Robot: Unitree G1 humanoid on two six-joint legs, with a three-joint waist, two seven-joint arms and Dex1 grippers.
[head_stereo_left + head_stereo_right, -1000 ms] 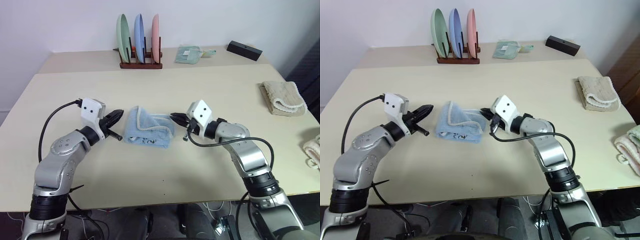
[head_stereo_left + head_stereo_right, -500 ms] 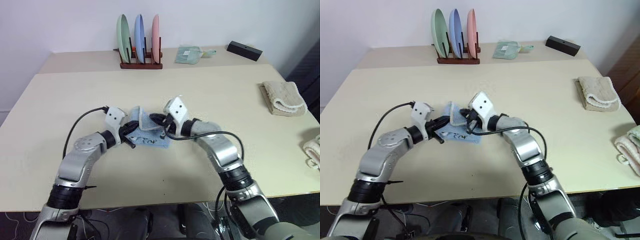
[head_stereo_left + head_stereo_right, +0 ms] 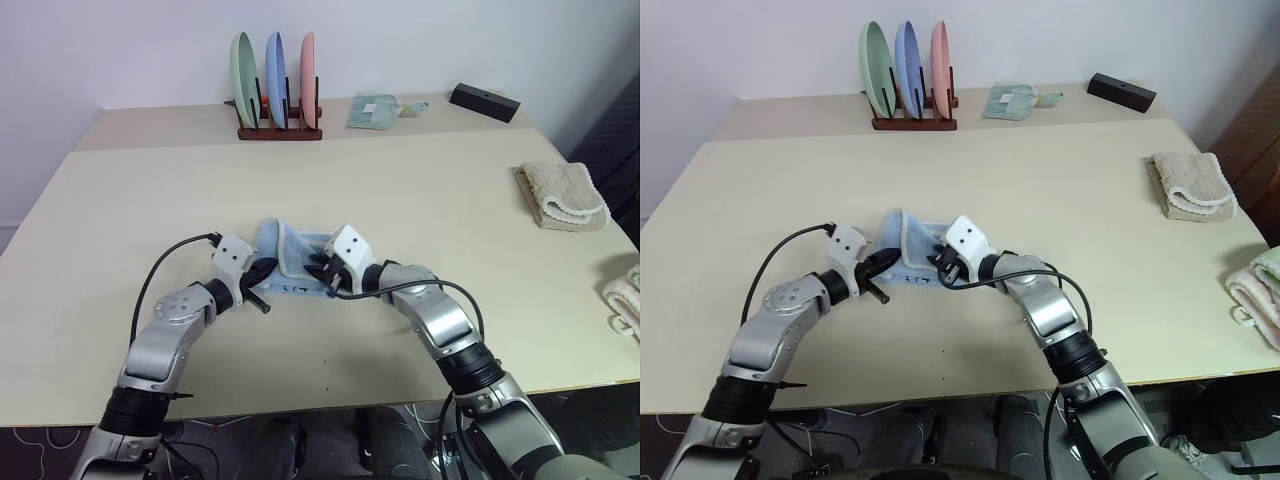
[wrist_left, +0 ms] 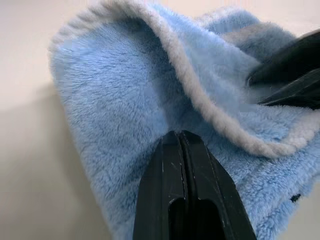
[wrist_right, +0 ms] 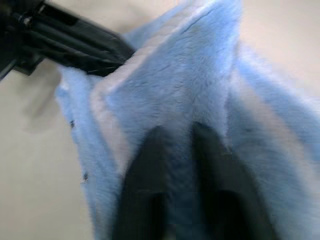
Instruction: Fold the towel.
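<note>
Light blue terry cloth, the towel (image 3: 290, 262) lies bunched and partly folded on the beige table (image 3: 420, 190), well in front of the wooden plate rack (image 3: 280, 128). A pale hem runs along a raised fold across its upper layer, and small dark printed marks sit near its front edge.

The left gripper (image 3: 259, 272) is at the towel's left side, its two black fingers (image 4: 185, 185) pressed together with no gap, their tips resting against the pile just below the hemmed fold. No cloth shows between them.

The right gripper (image 3: 318, 270) is at the towel's right side, facing the left one across the cloth. Its fingers (image 5: 150, 170) stand a little apart and press into a raised ridge of the towel; cloth seems to lie between them, though whether they pinch it is hard to tell at this close range. The left gripper's dark tips show just beyond that ridge.

The rack holds a green, a blue and a pink plate upright. Right of the rack lie a small pale green object and a black box (image 3: 485, 100). A beige thick folded towel (image 3: 563, 196) rests far right of the blue towel, near the table's edge.
</note>
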